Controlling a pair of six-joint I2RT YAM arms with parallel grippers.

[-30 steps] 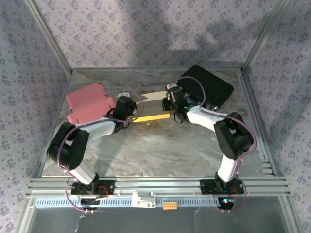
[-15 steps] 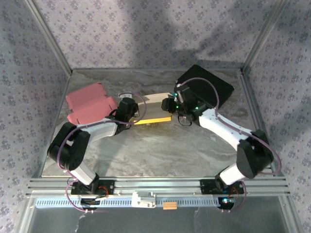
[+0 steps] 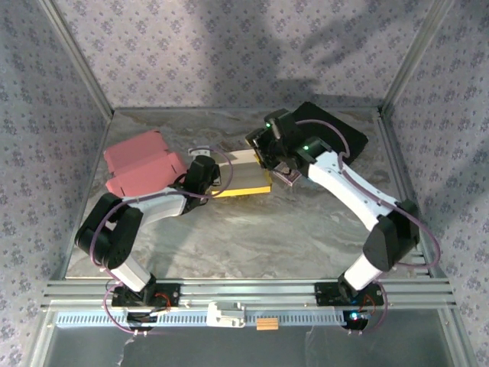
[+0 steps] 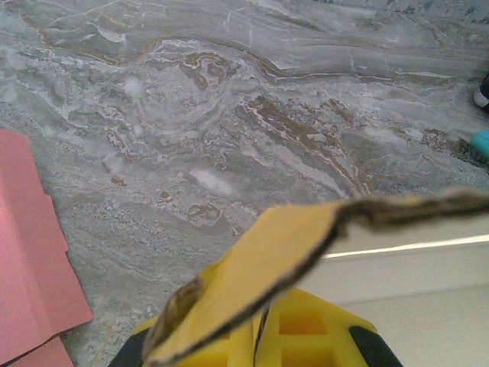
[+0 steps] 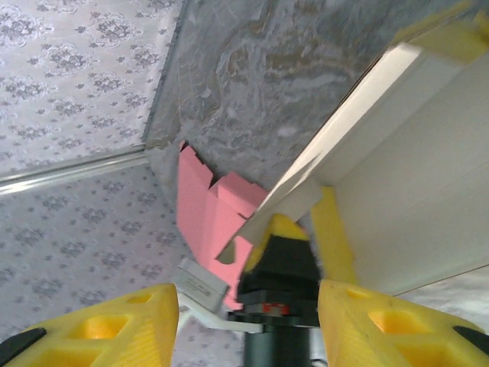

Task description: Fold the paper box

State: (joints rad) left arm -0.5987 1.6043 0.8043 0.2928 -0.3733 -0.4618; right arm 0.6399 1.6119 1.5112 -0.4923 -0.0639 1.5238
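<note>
The paper box is a partly folded tray, white on top with a yellow edge, lying mid-table. My left gripper is shut on its left end. In the left wrist view a yellow flap is pinched between the yellow fingers, and the white panel runs off to the right. My right gripper hovers over the box's far right corner, open, its fingers apart with nothing gripped. Between them I look along the white panel at the left gripper's black body.
A stack of pink flat blanks lies at the back left, its pink paper lying beyond the box. A black flat case sits at the back right, behind the right arm. Patterned walls close in the table on three sides.
My right gripper has opened, let go of the box's right end, and risen towards the far side. The left gripper has kept its hold, and the box has shifted slightly.
</note>
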